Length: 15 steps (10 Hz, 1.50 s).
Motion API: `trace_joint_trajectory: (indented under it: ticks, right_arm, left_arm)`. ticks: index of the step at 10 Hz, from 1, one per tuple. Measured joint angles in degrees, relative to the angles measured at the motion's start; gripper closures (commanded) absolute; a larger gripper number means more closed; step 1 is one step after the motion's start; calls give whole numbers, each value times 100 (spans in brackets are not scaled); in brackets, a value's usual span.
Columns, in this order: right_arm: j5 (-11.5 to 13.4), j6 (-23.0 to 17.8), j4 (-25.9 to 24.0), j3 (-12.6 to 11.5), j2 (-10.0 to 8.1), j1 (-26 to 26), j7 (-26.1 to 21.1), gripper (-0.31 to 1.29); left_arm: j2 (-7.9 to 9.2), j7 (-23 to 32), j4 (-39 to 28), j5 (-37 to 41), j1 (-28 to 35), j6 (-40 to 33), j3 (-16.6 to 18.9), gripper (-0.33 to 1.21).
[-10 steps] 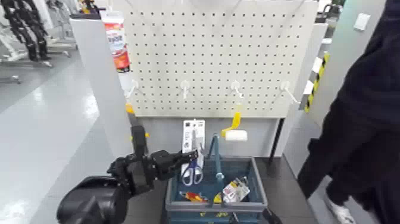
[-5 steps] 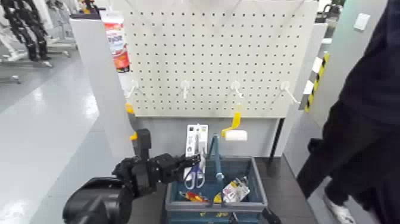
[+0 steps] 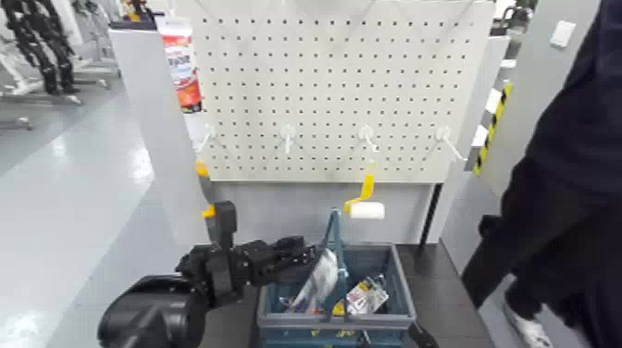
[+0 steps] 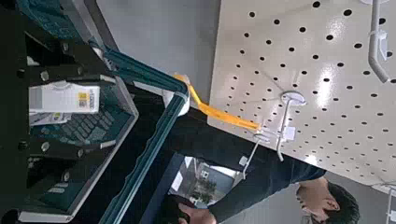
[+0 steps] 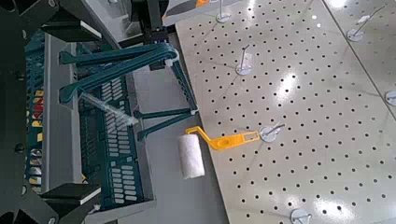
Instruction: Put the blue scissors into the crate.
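Fingers of the left gripper (image 3: 310, 252) stood apart at the crate's eleven o'clock, over its far-left edge, with the blue scissors (image 3: 321, 280) on their pale card free below them, tilted inside the crate (image 3: 405, 294) toward nine o'clock. The thin handle (image 3: 336, 242) rose close beside the card's upper end, narrowing the room toward twelve, while bare space lay between the printed packet (image 3: 367, 294) and the three o'clock wall. Past the near rim at five o'clock, the right gripper (image 3: 393, 338) held its fingers wide and empty.
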Motion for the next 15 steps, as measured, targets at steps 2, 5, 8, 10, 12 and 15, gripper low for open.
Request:
trace_joint_trajectory:
  ticks: [2,5,8,10,12,15]
  right_arm:
    - [0,-7,0,-2,1,6,1,15]
    - [0,-9,0,5,1,9,2,15]
    - [-7,-7,-2,6,-6,9,5,15]
    - [-15,-6,-8,6,-7,16,1,15]
    - [-18,-6,-18,1,-8,25,1,15]
    - [-18,-1,-29,-2,-24,36,2,15]
  left_arm:
    - [6,-3,-41,-6,0,-9,19,3]
    - [9,-3,-76,-15,0,-10,35,3]
    - [13,60,-189,-51,46,-55,71,4]
    - [26,479,-798,-287,354,-111,203,4]
    - [72,861,-1625,-502,858,-50,337,4]
    - [175,1398,-2916,-630,1805,68,676,6]
